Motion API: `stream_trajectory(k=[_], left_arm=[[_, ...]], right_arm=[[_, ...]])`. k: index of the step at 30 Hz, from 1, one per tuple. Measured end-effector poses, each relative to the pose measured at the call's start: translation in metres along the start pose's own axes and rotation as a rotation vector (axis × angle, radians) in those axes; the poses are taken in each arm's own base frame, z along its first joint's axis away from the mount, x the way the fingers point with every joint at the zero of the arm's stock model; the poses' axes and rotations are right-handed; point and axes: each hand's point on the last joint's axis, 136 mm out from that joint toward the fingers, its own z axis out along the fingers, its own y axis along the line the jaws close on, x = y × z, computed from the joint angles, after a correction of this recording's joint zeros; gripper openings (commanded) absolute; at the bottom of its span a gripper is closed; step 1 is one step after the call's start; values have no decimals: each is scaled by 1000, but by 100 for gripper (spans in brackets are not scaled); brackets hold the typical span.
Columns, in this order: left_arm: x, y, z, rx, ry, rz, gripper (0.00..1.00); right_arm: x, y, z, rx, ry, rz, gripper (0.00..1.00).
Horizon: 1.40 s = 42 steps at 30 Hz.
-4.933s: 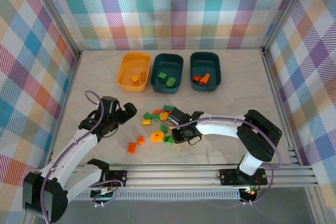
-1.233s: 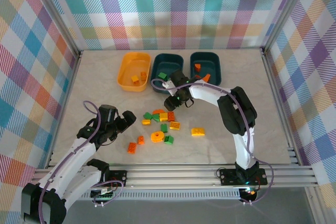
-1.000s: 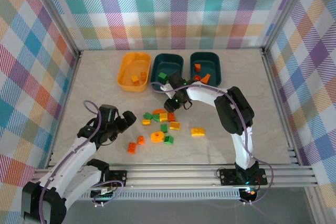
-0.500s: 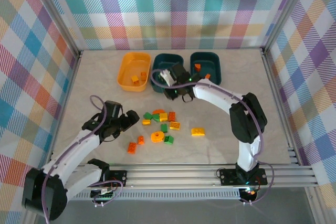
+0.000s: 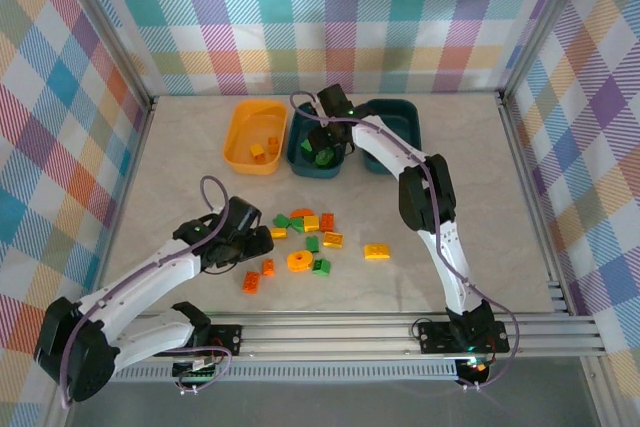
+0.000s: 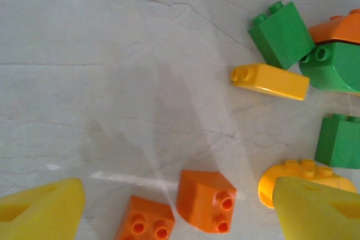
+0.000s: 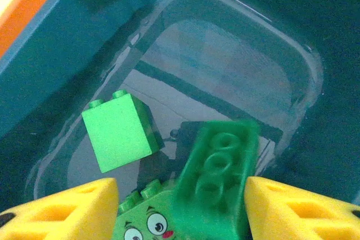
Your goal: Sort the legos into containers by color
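Note:
Loose legos [image 5: 302, 221] in green, yellow and orange lie mid-table. My left gripper [image 5: 258, 244] hangs open just left of them, above two orange bricks [image 5: 259, 274]. In the left wrist view its yellow fingers [image 6: 45, 209] stand wide apart around a sloped orange brick [image 6: 205, 200] and a square orange brick [image 6: 146, 223], touching neither. My right gripper [image 5: 328, 150] is open over the middle dark teal tub [image 5: 300, 117]. A blurred long green brick [image 7: 222, 167] sits loose between its fingers [image 7: 292, 209], above a green cube [image 7: 118, 130] and a green brick with a face [image 7: 149, 220].
A yellow-orange tub [image 5: 238, 137] with small bricks stands left of the middle tub, and a second teal tub [image 5: 408, 132] stands to its right. A yellow brick [image 5: 377, 250] lies apart, right of the pile. Metal frame posts and checkered walls enclose the table.
My right arm carried a green brick from the pile back to the middle teal tub and its jaws opened. My left arm moved toward the two orange bricks.

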Motion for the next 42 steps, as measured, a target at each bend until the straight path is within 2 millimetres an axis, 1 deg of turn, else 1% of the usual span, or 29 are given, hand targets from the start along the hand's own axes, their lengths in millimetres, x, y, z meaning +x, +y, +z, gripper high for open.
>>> stream_trajectory(k=[3,5,7,8,10,12,13,15,16,18,19,20,21,22,25,28,32,35,38,42], left_arm=[[9,5,-5,10,4,-6,81],[16,7,-4,14,13,-9,79],[26,10,0,14,32,-9,78],[31,13,2,13,42,-11,79],[36,19,5,10,47,-19,83],[33,19,2,18,23,-32,89],[30,19,1,23,7,-38,90],[21,20,-3,27,-24,-65,94],[16,21,-5,29,-34,-83,95],[0,23,-10,35,-63,-150,97],[-10,24,-12,45,-80,-189,98],[-19,25,-15,60,-97,-231,99],[-29,26,-18,80,-113,-274,100],[-37,28,-20,99,-125,-313,100],[-51,30,-22,154,-132,-396,100],[-54,26,-21,201,-106,-428,100],[-53,16,-22,259,-75,-426,100],[-49,10,-22,301,-66,-422,100],[-43,11,-23,323,-66,-426,100],[-44,10,-29,349,-88,-425,100]], right_arm=[[-6,2,-10,-2,-19,19,63],[-1,4,-21,0,-29,37,62],[12,6,-39,6,-26,54,62],[20,9,-52,9,-30,61,61],[38,19,-77,5,-39,71,61],[57,41,-107,-20,-61,62,63],[67,56,-119,-41,-74,45,65],[93,96,-144,-108,-79,-25,69],[104,114,-150,-138,-74,-65,72],[137,156,-159,-199,-46,-198,77],[151,173,-161,-221,-29,-260,78],[169,190,-162,-244,-2,-332,80],[186,202,-163,-259,23,-393,81],[201,211,-163,-270,48,-450,83],[230,222,-160,-279,105,-569,83],[243,222,-149,-260,140,-657,85],[254,218,-133,-229,181,-747,85],[257,220,-123,-226,208,-793,83],[257,225,-114,-225,219,-823,83],[259,223,-100,-198,224,-866,83]])
